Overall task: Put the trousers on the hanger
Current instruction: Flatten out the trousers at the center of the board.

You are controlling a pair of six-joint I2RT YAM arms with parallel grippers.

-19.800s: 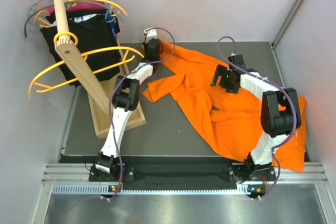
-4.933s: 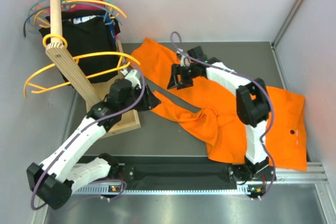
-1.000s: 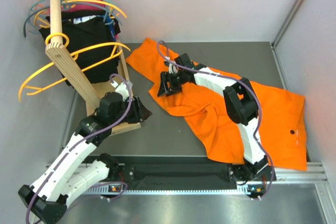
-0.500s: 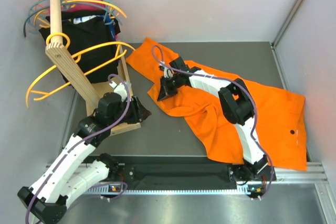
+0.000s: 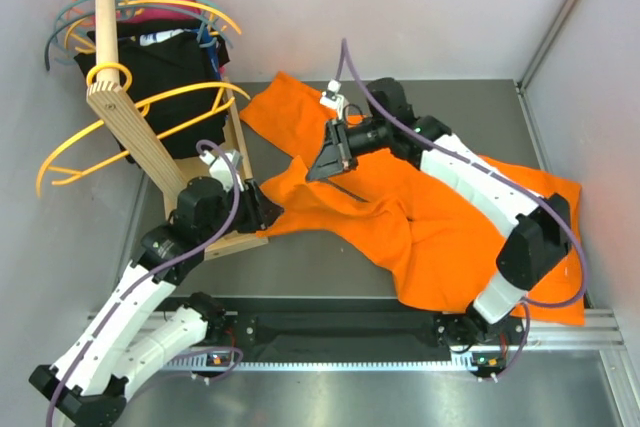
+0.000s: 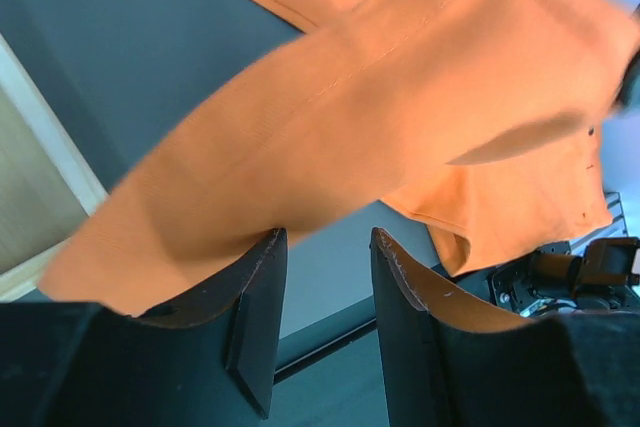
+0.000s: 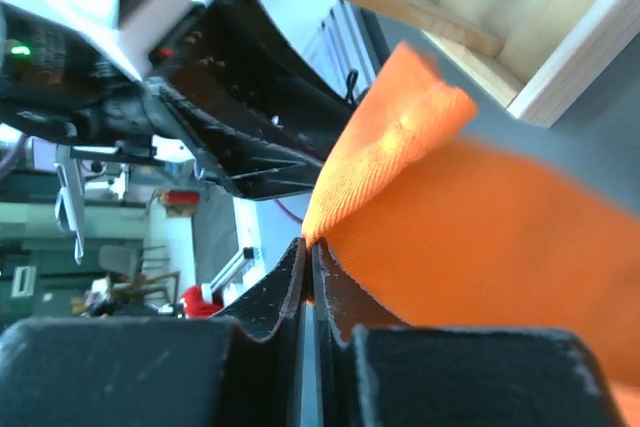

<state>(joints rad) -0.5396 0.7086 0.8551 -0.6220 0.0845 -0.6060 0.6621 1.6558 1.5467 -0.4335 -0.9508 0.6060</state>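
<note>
The right claw is gripping the bright orange fabric trousers, and the thin amber-yellow plastic hanger is hanging at its ten o'clock, nearer the half-open left claw.

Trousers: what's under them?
Grey table shows around the trousers and, in the left wrist view, below their lifted edge. Whatever lies under the flat part is covered.
</note>
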